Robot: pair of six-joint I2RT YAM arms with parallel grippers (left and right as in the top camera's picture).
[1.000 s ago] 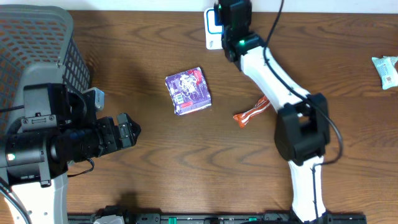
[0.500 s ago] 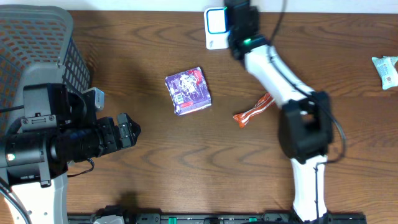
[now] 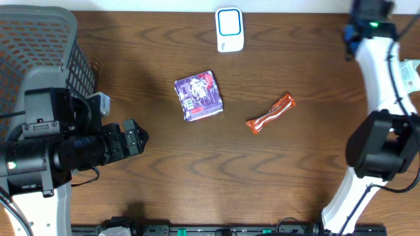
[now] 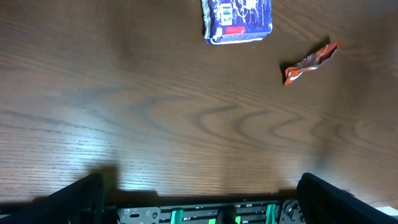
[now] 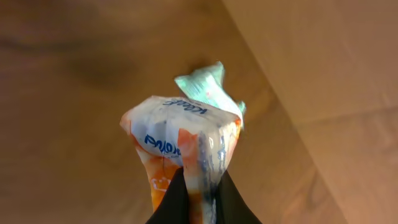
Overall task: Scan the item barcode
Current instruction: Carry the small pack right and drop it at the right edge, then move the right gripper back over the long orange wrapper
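My right gripper (image 5: 202, 182) is shut on the item, a white and orange packet (image 5: 180, 134) with blue lettering, pinched by its crimped edge. No barcode shows on it. In the overhead view the right arm (image 3: 375, 46) reaches to the back right corner, and the packet is hidden there. The white scanner (image 3: 230, 29) with a blue window lies at the back centre, well left of that arm. At the near left my left gripper (image 3: 134, 137) stands wide open and empty, its fingertips (image 4: 84, 198) at the bottom corners of the left wrist view.
A purple packet (image 3: 199, 97) and an orange-red wrapper (image 3: 270, 113) lie mid-table. A pale green packet (image 3: 407, 72) rests at the right edge; a green wrapper end (image 5: 208, 84) shows behind the held packet. A grey basket (image 3: 39, 39) fills the back left.
The right arm has swung from over the scanner at the back centre to the back right corner. The scanner is uncovered now. The left arm has not moved.
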